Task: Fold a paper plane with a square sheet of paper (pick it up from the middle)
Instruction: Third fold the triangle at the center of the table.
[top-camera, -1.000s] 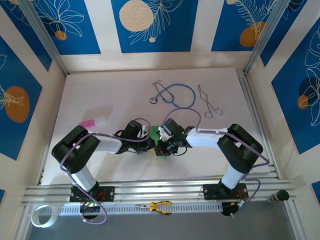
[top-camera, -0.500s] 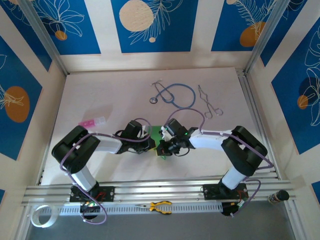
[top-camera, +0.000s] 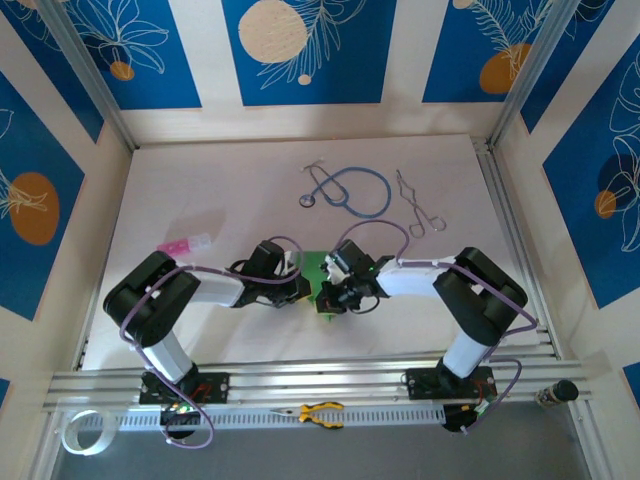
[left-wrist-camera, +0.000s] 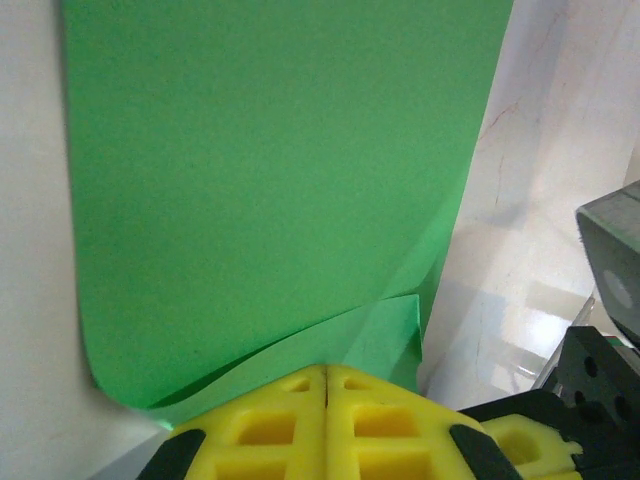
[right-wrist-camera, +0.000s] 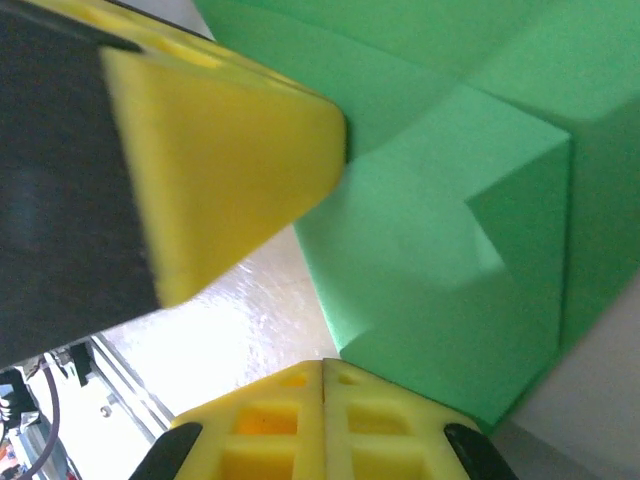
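Green paper sheet (left-wrist-camera: 270, 180): thin, matte, partly folded into layered flaps with crisp creases. Its edges are cut off in both wrist views, and the wrists largely cover it from above. It lies directly ahead of both jaw tips.
Left gripper (left-wrist-camera: 326, 375): yellow grid-recessed jaws closed flush, tips at a folded flap; whether they pinch it is unclear.
Right gripper (right-wrist-camera: 322, 365): jaws likewise closed, tips at the sheet's edge.

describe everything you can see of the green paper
The paper is thin, matte, bright green and unmarked. It is partly folded: overlapping flaps with sharp creases in the right wrist view, a softer rounded bend in the left wrist view. It lies on the white table, front of centre. The shut left fingers and right fingers meet its edges from either side; whether they pinch or only press it is unclear.
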